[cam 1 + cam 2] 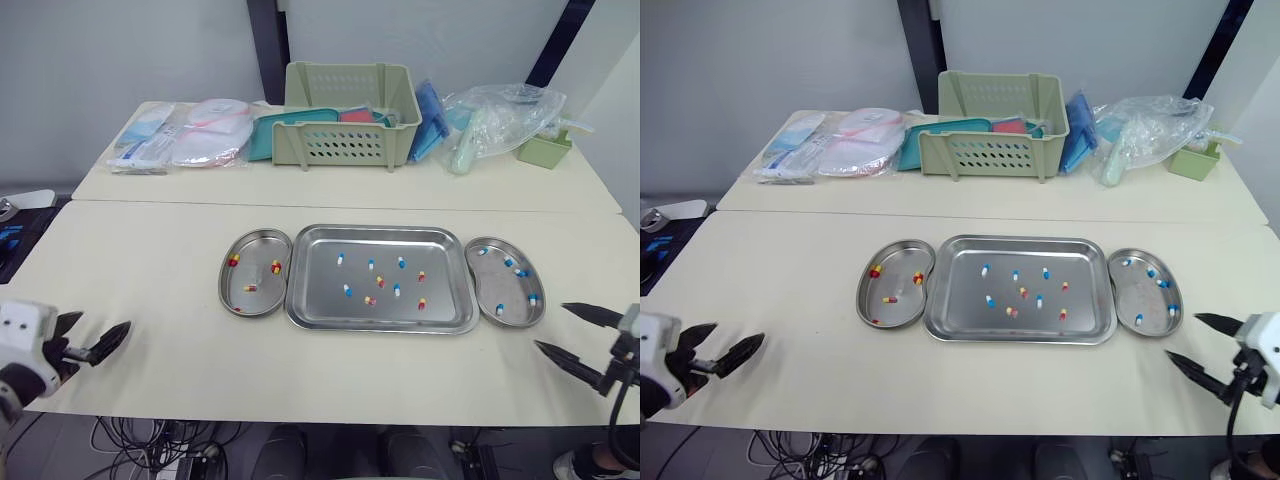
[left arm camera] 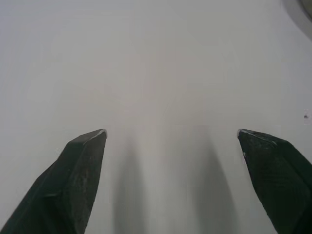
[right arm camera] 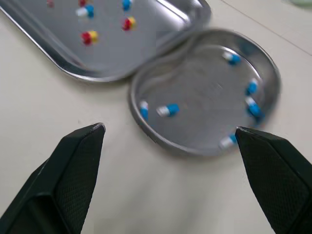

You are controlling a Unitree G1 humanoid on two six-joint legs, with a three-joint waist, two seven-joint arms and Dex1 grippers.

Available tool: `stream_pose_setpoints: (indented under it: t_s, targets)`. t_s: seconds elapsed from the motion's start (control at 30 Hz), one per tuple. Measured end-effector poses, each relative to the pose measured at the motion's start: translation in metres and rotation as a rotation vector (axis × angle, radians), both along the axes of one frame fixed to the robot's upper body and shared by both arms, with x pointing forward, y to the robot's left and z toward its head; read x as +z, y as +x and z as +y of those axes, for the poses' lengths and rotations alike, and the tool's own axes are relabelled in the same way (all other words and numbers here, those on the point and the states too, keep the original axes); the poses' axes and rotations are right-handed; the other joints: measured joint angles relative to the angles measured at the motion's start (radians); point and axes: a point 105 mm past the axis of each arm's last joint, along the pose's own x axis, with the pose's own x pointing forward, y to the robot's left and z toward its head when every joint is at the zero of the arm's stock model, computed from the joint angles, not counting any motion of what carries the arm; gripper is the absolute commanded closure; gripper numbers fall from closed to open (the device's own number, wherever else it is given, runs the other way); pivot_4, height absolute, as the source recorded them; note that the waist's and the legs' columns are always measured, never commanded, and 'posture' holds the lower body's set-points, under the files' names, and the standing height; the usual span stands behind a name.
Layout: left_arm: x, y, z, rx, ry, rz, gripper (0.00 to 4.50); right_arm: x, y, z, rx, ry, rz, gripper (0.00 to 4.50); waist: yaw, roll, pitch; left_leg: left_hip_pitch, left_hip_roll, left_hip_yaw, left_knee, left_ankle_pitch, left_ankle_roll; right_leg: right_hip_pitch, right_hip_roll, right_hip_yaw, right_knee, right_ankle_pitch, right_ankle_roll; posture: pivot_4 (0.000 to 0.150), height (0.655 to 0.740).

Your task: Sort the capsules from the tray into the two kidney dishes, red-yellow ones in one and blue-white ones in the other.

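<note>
Tray mid-counter. Mixed red-yellow and blue-white capsules scattered in it, too small for you to count surely. Left kidney dish against tray at 9 o'clock, few red-yellow ones inside. Right kidney dish against tray at 3 o'clock, blue-white ones only; in right wrist view they blur and tray is cut off. Left fingers apart, empty, over bare counter at tray's 8 o'clock. Right fingers apart, empty, near right dish at 4 o'clock. Basket at 12 o'clock, contents mostly hidden from you.
</note>
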Motion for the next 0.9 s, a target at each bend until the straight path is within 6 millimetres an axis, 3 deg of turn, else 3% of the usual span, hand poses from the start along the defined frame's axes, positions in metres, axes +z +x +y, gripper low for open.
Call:
stream_pose_setpoints:
  t_s: [0.27, 0.4, 0.53, 0.7, 0.8, 0.9]
  targets:
    - [-0.010, -0.015, 0.001, 0.000, -0.008, 0.014, 0.02, 0.000, 0.003, -0.019, -0.062, -0.014, 0.010, 0.00, 0.000, 0.001, 0.000, 0.001, 0.000, 0.001, 0.000, 0.000, 0.000, 0.000, 0.000, 0.001, 0.000, 0.000, 0.000, 0.150, 0.7400]
    - [-0.009, -0.027, -0.017, -0.115, -0.029, 0.048, 0.02, -0.002, 0.001, -0.027, -0.088, -0.030, 0.028, 0.00, 0.000, 0.000, -0.001, 0.000, 0.000, 0.001, -0.001, 0.000, 0.000, 0.000, 0.000, 0.001, -0.001, 0.000, 0.000, 0.150, 0.7400]
    - [-0.003, -0.030, -0.059, -0.323, -0.055, 0.074, 0.02, -0.006, -0.007, -0.041, -0.136, -0.048, 0.046, 0.00, 0.002, 0.001, -0.001, 0.000, 0.000, 0.002, -0.001, 0.000, 0.000, 0.000, 0.000, 0.001, -0.001, 0.000, 0.000, 0.150, 0.7400]
    - [0.007, -0.023, -0.144, -0.681, -0.113, 0.015, 0.02, -0.010, -0.021, -0.049, -0.161, -0.056, 0.089, 0.00, 0.002, 0.002, -0.002, 0.000, 0.000, 0.002, -0.001, 0.000, 0.000, 0.001, 0.000, 0.002, -0.001, 0.000, 0.000, 0.150, 0.7400]
    - [0.012, -0.022, -0.177, -0.795, -0.170, -0.048, 0.02, -0.013, -0.029, -0.051, -0.169, -0.061, 0.115, 0.00, 0.000, 0.003, -0.002, 0.001, 0.000, 0.002, -0.001, 0.000, 0.000, 0.001, 0.000, 0.002, -0.001, 0.000, 0.000, 0.150, 0.7400]
    - [0.013, -0.021, -0.195, -0.850, -0.217, -0.093, 0.02, -0.017, -0.039, -0.050, -0.158, -0.069, 0.156, 0.00, -0.004, 0.006, -0.004, 0.001, 0.000, 0.003, -0.001, 0.000, 0.000, 0.001, 0.000, 0.003, -0.001, 0.000, 0.000, 0.150, 0.7400]
